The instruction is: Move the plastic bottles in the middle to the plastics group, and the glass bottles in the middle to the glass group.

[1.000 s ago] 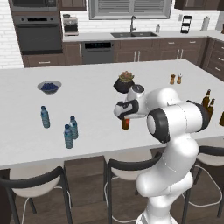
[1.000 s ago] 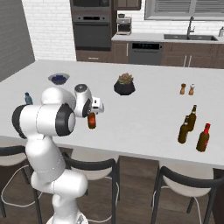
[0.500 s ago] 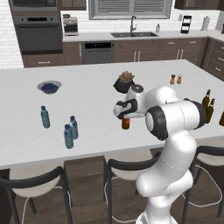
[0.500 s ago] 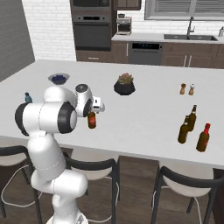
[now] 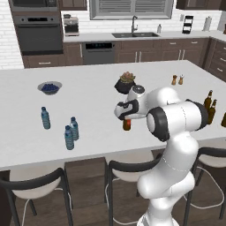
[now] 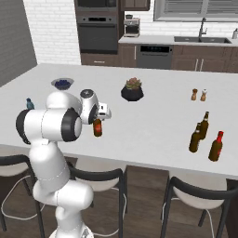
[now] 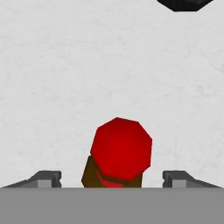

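Note:
A reddish-brown glass bottle [image 5: 126, 125] [image 6: 97, 128] with a red top [image 7: 121, 148] stands upright in the middle of the white island counter [image 5: 97, 110]. My gripper [image 5: 126, 115] [image 6: 98, 118] [image 7: 113, 178] hangs straight above it, open, with one fingertip on each side of the top and neither touching it. The plastics group [image 5: 70, 132], small bluish water bottles with blue caps, stands to the left. To the right stands the glass group [image 6: 203, 135], slim dark bottles, one of which has a red top [image 6: 216, 146].
A bowl of dark berries [image 5: 49, 87] sits at the far left. A dark potted plant [image 5: 126, 82] [image 6: 133, 89] stands just behind the gripper. Salt and pepper shakers [image 6: 199, 95] are at the back right. Stools [image 6: 97, 179] line the counter's near edge.
The hand stays over the red-topped bottle with hardly any movement. No bottle has shifted.

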